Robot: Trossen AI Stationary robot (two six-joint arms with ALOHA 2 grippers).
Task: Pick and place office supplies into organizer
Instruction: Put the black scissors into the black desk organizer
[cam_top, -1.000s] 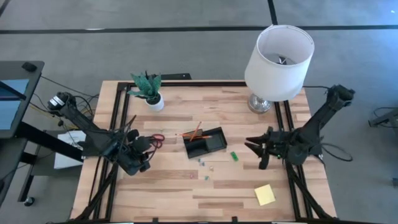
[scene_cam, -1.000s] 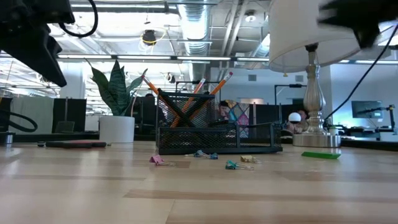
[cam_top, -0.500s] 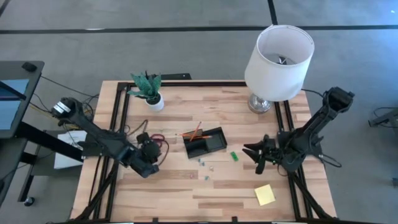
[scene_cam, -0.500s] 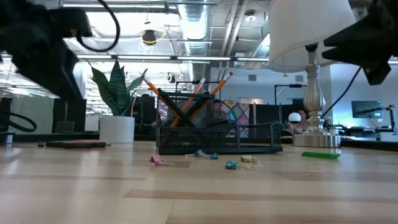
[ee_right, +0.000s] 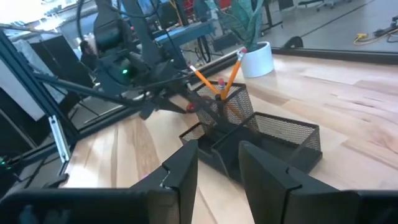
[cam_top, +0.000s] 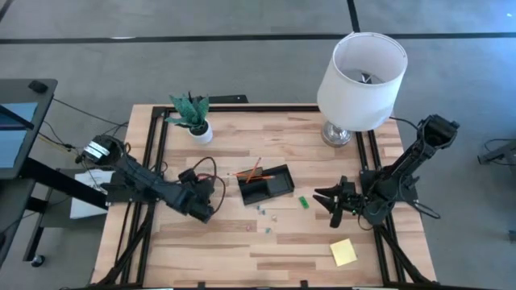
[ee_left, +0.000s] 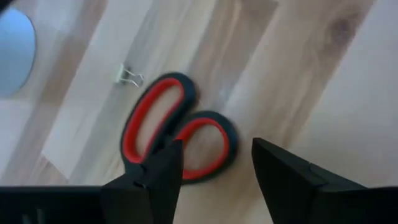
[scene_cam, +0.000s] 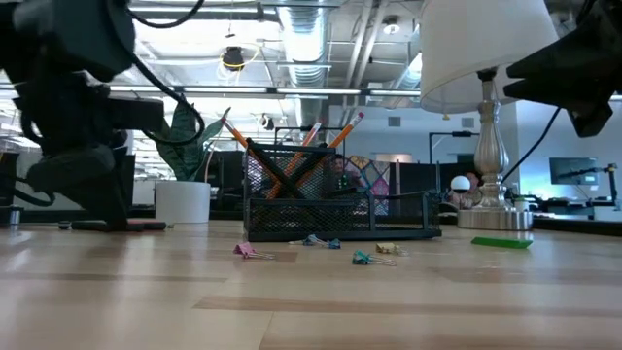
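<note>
Left gripper [ee_left: 214,171] is hanging right over the scissors [ee_left: 177,127], jaws spread apart and empty, straddling the red handle loops. That lineup makes sense if the plan is to pinch the handles, since they're the thickest bit to grab. The scissors lie flat on the bench [cam_top: 290,246], just beside the organizer [cam_top: 266,184] on its left, with one small clip [ee_left: 129,75] near them.

Right gripper [cam_top: 332,201] waits on the other side of the organizer, pointed at it, jaws a little apart with nothing between them. Probably parked so it stays clear of the left arm.

Pencils [cam_top: 252,171] already stand in the organizer's cup. Still out on the bench: the green block [cam_top: 304,202], more clips [cam_top: 266,213] in front of the organizer, and the sticky pad [cam_top: 343,252] well off near the right front. So lots left to do, I'd say.
</note>
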